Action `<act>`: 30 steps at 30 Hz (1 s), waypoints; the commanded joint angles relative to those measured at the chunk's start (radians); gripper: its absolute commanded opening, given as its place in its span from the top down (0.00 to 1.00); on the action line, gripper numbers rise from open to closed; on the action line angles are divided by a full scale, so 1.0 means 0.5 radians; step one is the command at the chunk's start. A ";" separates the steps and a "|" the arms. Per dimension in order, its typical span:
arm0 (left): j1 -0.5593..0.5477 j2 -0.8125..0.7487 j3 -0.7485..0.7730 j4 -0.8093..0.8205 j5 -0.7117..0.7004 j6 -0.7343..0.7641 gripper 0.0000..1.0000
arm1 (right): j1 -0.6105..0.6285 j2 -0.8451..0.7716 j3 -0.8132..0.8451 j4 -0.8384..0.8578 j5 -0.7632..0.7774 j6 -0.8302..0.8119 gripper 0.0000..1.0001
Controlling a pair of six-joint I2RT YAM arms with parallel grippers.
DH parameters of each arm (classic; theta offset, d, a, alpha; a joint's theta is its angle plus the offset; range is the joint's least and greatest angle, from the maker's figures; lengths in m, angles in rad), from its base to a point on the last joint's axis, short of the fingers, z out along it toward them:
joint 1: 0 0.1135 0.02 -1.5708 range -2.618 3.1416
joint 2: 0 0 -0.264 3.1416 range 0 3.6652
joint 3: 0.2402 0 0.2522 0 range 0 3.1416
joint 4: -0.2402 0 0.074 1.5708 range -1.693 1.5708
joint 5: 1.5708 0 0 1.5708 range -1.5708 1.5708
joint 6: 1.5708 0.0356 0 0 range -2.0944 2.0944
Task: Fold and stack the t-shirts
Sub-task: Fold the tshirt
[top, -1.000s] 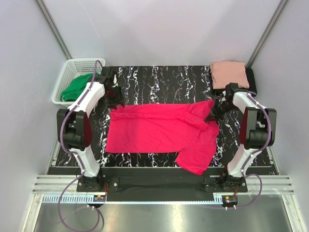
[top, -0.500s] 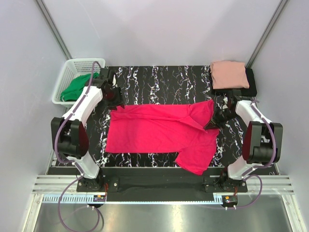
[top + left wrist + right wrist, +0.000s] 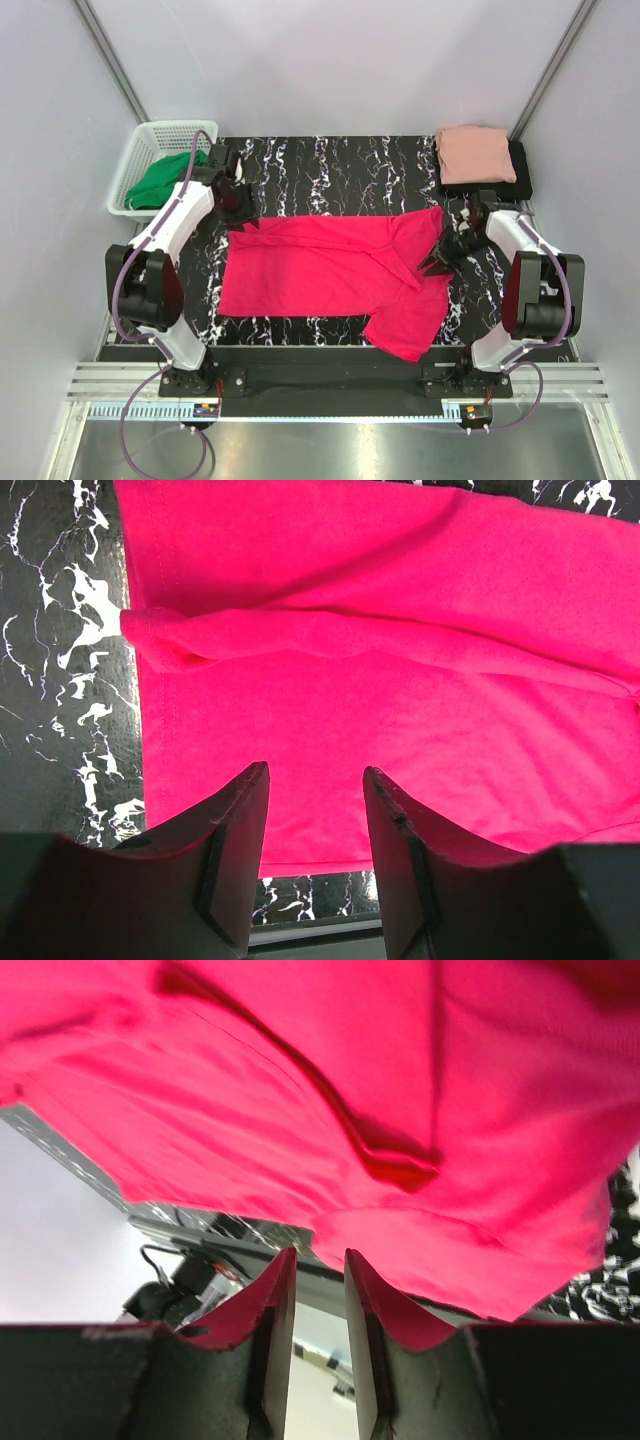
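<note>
The crimson-pink t-shirt [image 3: 330,272] lies spread across the marbled black table [image 3: 330,165], one sleeve [image 3: 408,330] reaching toward the front right. A folded salmon-pink t-shirt [image 3: 474,153] rests at the back right on a black t-shirt [image 3: 520,168]. My left gripper [image 3: 235,203] hovers at the crimson shirt's back left corner, open and empty; its wrist view shows the crimson cloth [image 3: 380,660] below the left gripper [image 3: 315,780]. My right gripper [image 3: 443,252] sits at the shirt's right edge. In its wrist view the right gripper [image 3: 320,1260] stands open, nothing between the fingers, with crimson folds [image 3: 400,1160] just ahead.
A white basket [image 3: 137,150] holding a green cloth [image 3: 158,183] stands at the back left. Grey walls close in the table on three sides. A black bar [image 3: 330,380] and the arm bases run along the front edge.
My right gripper has opened and let go of the crimson shirt's right part, which now lies lower on the table. The left arm shifted only slightly.
</note>
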State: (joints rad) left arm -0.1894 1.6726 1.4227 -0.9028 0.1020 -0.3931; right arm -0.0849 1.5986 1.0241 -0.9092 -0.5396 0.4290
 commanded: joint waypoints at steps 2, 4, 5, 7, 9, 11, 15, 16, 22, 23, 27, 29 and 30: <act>-0.008 -0.038 0.023 0.060 0.017 0.007 0.53 | 0.019 0.134 0.292 0.168 -0.050 0.053 0.68; -0.005 -0.029 0.029 0.057 0.005 0.019 0.53 | 0.029 0.336 0.390 0.183 -0.056 0.044 0.69; -0.005 -0.020 0.032 0.060 0.005 0.022 0.53 | 0.035 0.395 0.476 0.192 -0.062 0.038 0.70; -0.005 -0.001 0.045 0.057 0.008 0.028 0.53 | 0.056 0.548 0.550 0.202 -0.065 0.026 0.69; -0.005 0.014 0.051 0.057 0.011 0.032 0.53 | 0.087 0.665 0.633 0.235 -0.135 0.032 0.68; -0.005 0.036 0.066 0.057 0.026 0.028 0.53 | 0.124 0.717 0.712 0.242 -0.182 0.035 0.68; -0.005 0.054 0.084 0.057 0.041 0.010 0.53 | 0.157 0.855 0.817 0.278 -0.231 0.041 0.65; -0.005 0.054 0.088 0.057 0.050 0.010 0.53 | 0.218 0.874 0.836 0.291 -0.270 0.047 0.62; -0.005 0.048 0.091 0.057 0.032 0.035 0.53 | 0.286 0.896 0.894 0.294 -0.298 0.075 0.61; -0.005 0.051 0.091 0.048 0.029 0.035 0.53 | 0.302 0.902 0.885 0.294 -0.304 0.075 0.60; -0.005 0.051 0.085 0.054 0.041 0.032 0.54 | 0.326 0.911 0.836 0.300 -0.271 0.059 0.60; -0.005 0.048 0.081 0.057 0.038 0.025 0.54 | 0.323 0.905 0.805 0.318 -0.262 0.059 0.60; -0.005 0.042 0.075 0.057 0.038 0.025 0.54 | 0.323 0.902 0.799 0.318 -0.258 0.056 0.60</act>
State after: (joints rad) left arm -0.1894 1.7016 1.4265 -0.8928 0.1028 -0.3904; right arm 0.0715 2.0483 1.4338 -0.7654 -0.6582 0.4564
